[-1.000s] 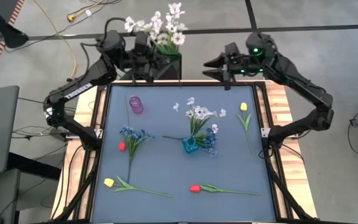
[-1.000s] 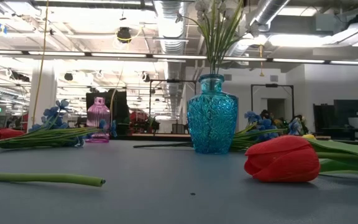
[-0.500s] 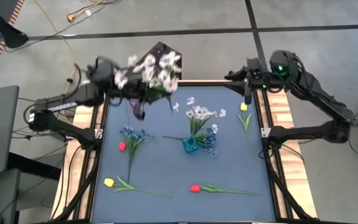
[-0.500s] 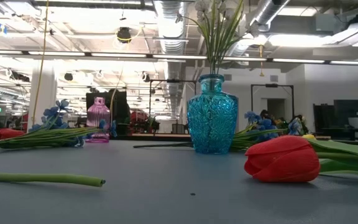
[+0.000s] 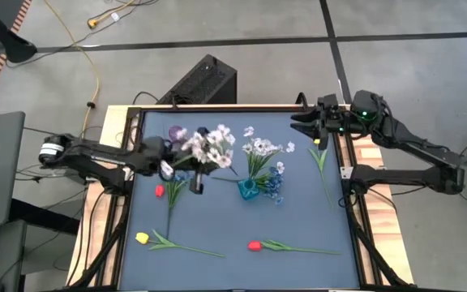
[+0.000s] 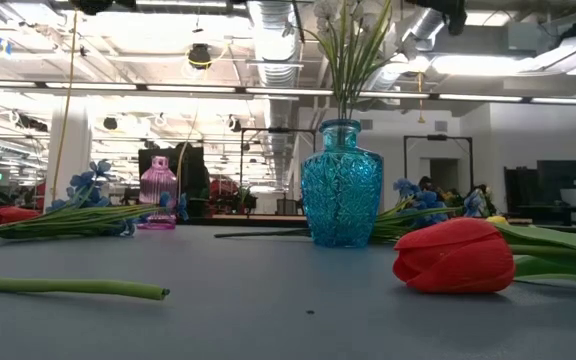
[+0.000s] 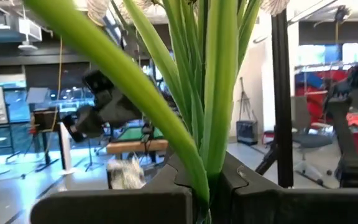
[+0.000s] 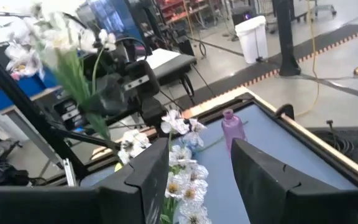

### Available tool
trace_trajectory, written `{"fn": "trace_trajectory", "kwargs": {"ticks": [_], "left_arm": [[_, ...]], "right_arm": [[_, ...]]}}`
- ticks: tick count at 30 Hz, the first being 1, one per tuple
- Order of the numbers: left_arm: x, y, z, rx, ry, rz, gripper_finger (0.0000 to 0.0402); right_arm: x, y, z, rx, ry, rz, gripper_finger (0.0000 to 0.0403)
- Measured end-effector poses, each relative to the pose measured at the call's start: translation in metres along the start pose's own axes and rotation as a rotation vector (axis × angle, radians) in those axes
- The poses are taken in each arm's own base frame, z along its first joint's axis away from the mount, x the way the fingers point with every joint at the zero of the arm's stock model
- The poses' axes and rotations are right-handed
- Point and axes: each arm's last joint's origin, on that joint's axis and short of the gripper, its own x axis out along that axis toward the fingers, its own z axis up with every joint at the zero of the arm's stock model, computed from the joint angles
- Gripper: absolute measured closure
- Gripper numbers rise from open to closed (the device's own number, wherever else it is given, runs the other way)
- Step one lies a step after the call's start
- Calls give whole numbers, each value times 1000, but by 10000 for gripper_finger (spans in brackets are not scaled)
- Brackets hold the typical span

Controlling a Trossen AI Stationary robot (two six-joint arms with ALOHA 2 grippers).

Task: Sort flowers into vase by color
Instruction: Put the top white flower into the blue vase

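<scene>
My left claw (image 5: 191,166) is clamped on the white sprig bunch (image 5: 209,146), held above the table's left-middle beside the blue vase (image 5: 248,191) (whites go there). Right claw (image 5: 305,126) waits at the far right edge, fingers spread, empty.

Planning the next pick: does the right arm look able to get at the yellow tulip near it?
Probably yes: the right gripper is open and empty just beside the yellow tulip, which lies alone.

My two arms are dark, slim, jointed links. My right arm (image 5: 412,146) carries a green light near its wrist. My left arm (image 5: 96,154) ends in a dark two-fingered gripper.
</scene>
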Motion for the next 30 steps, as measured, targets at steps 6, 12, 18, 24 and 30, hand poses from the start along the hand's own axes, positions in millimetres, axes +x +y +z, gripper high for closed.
{"fn": "trace_trajectory", "kwargs": {"ticks": [6, 12, 18, 24, 30], "left_arm": [[14, -1, -41, -23, 77, -7, 401], [21, -1, -60, -36, 63, -8, 401], [24, -2, -71, -43, 60, -10, 401], [24, -1, -75, -10, 92, 7, 401], [23, -1, -77, -2, 120, 10, 401]], "right_arm": [[7, -1, -2, 14, 16, 4, 203], [9, 0, -2, 16, 23, 12, 203], [9, 0, -3, 17, 25, 12, 203], [9, 0, -3, 14, 24, 12, 203], [9, 0, -3, 15, 25, 14, 203]]}}
